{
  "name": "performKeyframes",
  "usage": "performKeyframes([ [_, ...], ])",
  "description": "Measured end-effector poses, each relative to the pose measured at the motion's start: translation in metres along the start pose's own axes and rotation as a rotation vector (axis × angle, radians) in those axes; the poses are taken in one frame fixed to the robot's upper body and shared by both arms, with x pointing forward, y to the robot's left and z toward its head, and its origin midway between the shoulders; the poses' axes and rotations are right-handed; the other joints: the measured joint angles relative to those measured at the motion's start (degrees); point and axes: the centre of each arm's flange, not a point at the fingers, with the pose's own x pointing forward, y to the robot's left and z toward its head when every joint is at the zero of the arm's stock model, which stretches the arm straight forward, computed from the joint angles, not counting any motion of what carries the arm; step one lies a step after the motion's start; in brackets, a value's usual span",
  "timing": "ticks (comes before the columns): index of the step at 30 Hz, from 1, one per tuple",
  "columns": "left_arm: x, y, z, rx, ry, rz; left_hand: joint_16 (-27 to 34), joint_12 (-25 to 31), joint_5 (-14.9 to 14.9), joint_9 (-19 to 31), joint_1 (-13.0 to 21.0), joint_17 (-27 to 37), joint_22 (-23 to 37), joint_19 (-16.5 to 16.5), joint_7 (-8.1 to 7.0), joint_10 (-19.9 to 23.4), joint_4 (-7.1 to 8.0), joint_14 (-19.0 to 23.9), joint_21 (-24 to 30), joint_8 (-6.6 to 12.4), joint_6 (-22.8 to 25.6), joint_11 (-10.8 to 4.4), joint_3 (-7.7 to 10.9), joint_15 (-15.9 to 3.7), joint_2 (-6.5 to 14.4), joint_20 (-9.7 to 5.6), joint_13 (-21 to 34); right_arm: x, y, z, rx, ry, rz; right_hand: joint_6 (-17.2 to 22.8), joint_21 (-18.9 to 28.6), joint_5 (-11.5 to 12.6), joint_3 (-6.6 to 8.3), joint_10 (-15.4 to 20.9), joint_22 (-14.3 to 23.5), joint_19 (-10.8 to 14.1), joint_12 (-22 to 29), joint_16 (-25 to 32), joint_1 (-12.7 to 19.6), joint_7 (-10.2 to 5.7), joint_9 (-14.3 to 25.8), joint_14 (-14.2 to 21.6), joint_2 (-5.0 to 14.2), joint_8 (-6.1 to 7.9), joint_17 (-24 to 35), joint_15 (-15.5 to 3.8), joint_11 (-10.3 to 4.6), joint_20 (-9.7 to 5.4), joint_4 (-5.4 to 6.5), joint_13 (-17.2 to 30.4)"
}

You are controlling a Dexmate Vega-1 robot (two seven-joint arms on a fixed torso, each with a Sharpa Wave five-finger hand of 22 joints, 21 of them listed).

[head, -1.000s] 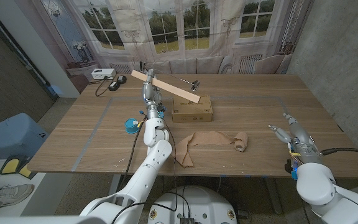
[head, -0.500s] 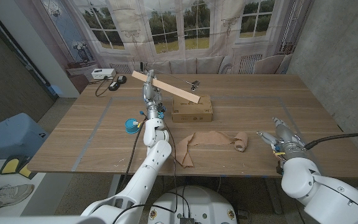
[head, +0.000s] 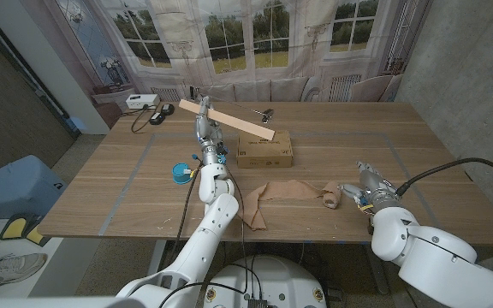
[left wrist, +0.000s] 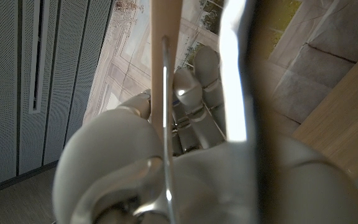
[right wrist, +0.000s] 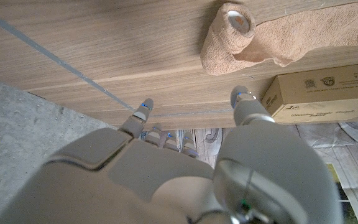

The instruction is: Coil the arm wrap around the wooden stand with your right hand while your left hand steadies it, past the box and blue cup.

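Tan stretchy arm wrap (head: 289, 195) lies partly unrolled on the wooden table (head: 109, 192), its rolled end (head: 332, 196) twd the robot's right, loose tail trailing off twd the near edge. Right hand (head: 362, 190) sits just beside the roll, fingers (right wrist: 143, 111) apart, nothing in it, not touching per right wrist view. Long pale wooden stand (head: 228, 120) is up off the table at a slant, gripped by the left hand (head: 205, 128); left wrist view shows fingers closed round the stick. Flat brown cardboard box (head: 265, 151) lies just behind the wrap, under the stand's lower end. Small blue cup (head: 179, 174) stands left of the left arm, near it.
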Motion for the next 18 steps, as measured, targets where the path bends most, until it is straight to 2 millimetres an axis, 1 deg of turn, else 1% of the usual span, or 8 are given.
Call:
performKeyframes([
  [3,0.000,0.000,0.004,0.012,-0.023,0.000,0.0,0.1,-0.1,0.0,-0.1,0.0,0.0,0.0,0.00,-0.2,0.00,0.0,0.2,0.04,0.0,-0.03,0.00,0.00,-0.1,0.00,0.0,0.004,0.000,0.005,-0.017,-0.015,-0.004,-0.3,0.0,0.0,0.00,-0.2,0.0,-0.1,0.0,0.0,0.2,-0.29,0.0,0.0,-0.17,0.00,0.0,0.01,0.21,-0.07,-0.01,0.0],
  [4,-0.004,0.001,-0.001,0.009,-0.019,0.016,0.0,0.2,-0.1,0.0,-0.2,0.0,0.0,0.0,-0.01,-0.3,-0.02,0.0,0.2,0.08,0.0,-0.10,0.02,0.00,-0.2,0.00,0.0,0.005,0.006,0.003,-0.029,-0.003,0.049,-0.3,0.0,0.0,0.00,-0.2,0.0,-0.1,0.0,0.0,0.2,-0.29,0.0,0.0,-0.21,0.00,0.0,0.01,0.21,-0.07,-0.01,0.0],
  [7,-0.006,0.001,0.000,0.025,-0.042,0.022,0.0,0.5,-0.2,0.0,-0.2,0.0,-0.2,0.0,-0.01,-0.5,-0.24,0.0,0.2,0.11,0.0,-0.13,0.24,0.00,-0.2,0.00,0.0,0.009,0.008,0.005,-0.047,-0.008,0.070,-0.3,0.0,0.0,0.00,-0.2,0.0,-0.1,0.0,0.0,0.4,-0.29,0.0,0.0,-0.07,0.00,0.0,0.01,0.21,-0.07,0.00,0.0],
  [10,-0.007,0.000,0.001,0.044,-0.065,0.027,0.0,0.5,-0.2,0.0,-0.2,0.0,-0.3,-0.2,-0.02,-0.5,-0.24,-0.1,0.3,0.11,0.0,-0.16,0.25,-0.06,-0.2,-0.17,0.0,0.013,0.010,0.007,-0.064,-0.010,0.096,-0.6,0.0,0.0,0.00,-0.2,0.0,-0.3,0.0,0.0,0.4,0.01,0.0,0.0,-0.06,0.00,0.0,0.01,0.21,-0.27,0.00,0.0],
  [12,-0.007,0.000,0.001,0.057,-0.079,0.031,0.0,0.6,-0.2,0.0,-0.2,0.0,-0.3,-0.4,-0.10,-0.5,-0.24,-0.3,0.4,0.11,-0.1,-0.16,0.25,-0.32,-0.2,0.00,0.0,0.014,0.011,0.008,-0.069,-0.011,0.103,-0.7,0.0,0.0,0.01,-0.4,0.0,-0.3,0.0,0.0,1.0,0.11,0.0,0.0,0.22,0.04,0.0,0.01,-0.02,-0.27,-0.02,0.0],
  [13,-0.007,0.000,0.000,0.062,-0.082,0.032,0.0,0.6,-0.2,0.0,-0.2,0.0,-0.3,-0.4,-0.10,-0.5,-0.24,-0.3,0.4,0.11,-0.1,-0.16,0.25,-0.32,-0.2,0.00,0.0,0.016,0.012,0.008,-0.076,-0.013,0.115,-0.7,0.0,0.0,0.12,-0.5,0.0,-0.3,0.0,0.0,1.0,0.11,0.0,0.0,0.17,0.25,0.0,0.01,-0.11,-0.27,-0.12,0.0],
  [17,-0.008,-0.002,0.000,0.082,-0.102,0.034,0.0,0.6,-0.2,0.0,-0.7,0.0,-0.5,-0.4,-0.11,-0.6,-0.24,-0.3,0.4,0.11,-0.1,-0.26,0.25,-0.33,-0.2,0.00,0.0,0.019,0.016,0.009,-0.089,-0.011,0.143,-0.7,0.0,0.0,0.16,-0.8,0.0,-0.3,0.0,0.0,1.3,0.11,0.0,0.0,0.39,0.25,0.0,0.01,0.19,-0.27,-0.17,0.0],
  [18,-0.009,-0.003,0.001,0.087,-0.109,0.034,0.0,0.6,-0.2,0.0,-0.8,0.0,-0.5,-0.4,-0.11,-0.6,-0.31,-0.3,0.6,0.11,-0.1,-0.26,0.32,-0.33,-0.3,0.00,0.0,0.021,0.021,0.010,-0.090,-0.005,0.162,-0.7,0.0,0.0,0.17,-0.8,0.0,-0.3,0.0,0.0,1.4,0.11,0.0,-0.1,0.29,0.25,0.0,0.08,0.19,-0.27,-0.17,0.0],
])
